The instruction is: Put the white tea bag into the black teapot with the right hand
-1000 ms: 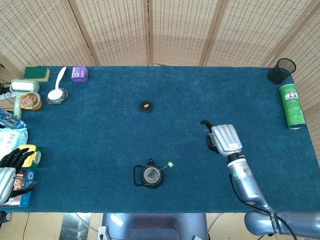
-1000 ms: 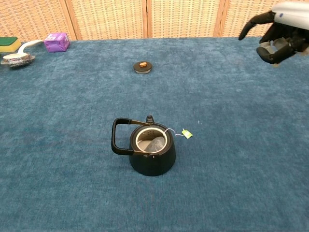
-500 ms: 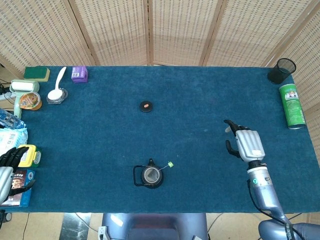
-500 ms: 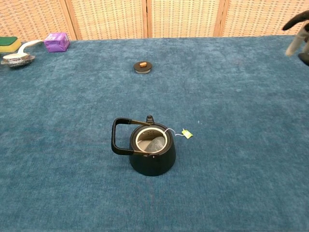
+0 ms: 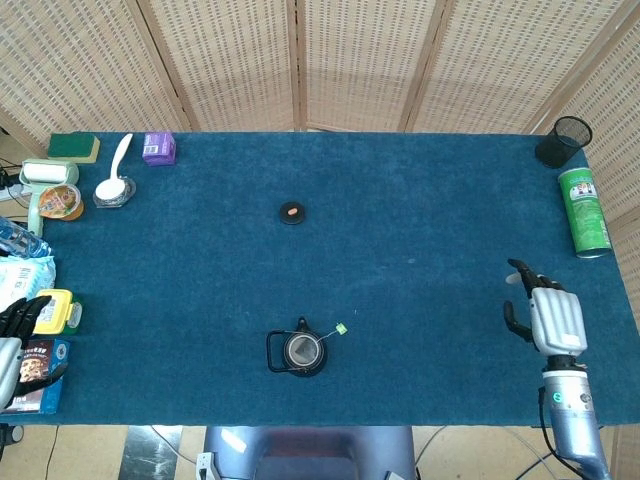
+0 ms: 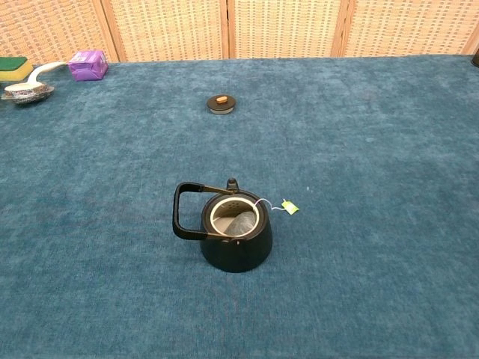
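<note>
Blue cloth covers the table (image 5: 420, 200); at lower centre the white tea bag (image 6: 242, 223) lies inside the black teapot (image 6: 233, 238), lid (image 5: 291, 213) apart above. Right hand (image 5: 548, 318), lower right, holds nothing, fingers loosely spread; left hand (image 5: 14, 335), lower left edge, unclear.

**Blue-covered table and what lies on it**

The table (image 5: 420, 200) is covered in dark blue cloth. Near its front edge stands the black teapot (image 6: 233, 232), lid off, its handle to the left. A green tag (image 6: 290, 207) lies on the cloth just right of it. The teapot lid (image 6: 221, 103) lies further back, near the middle. At the back left are a purple box (image 6: 88, 64), a green sponge (image 5: 74, 146) and a white spoon (image 5: 118, 165) on a small dish. At the right edge a green can (image 5: 583, 211) lies on its side beside an upright black mesh cup (image 5: 563, 141).
</note>
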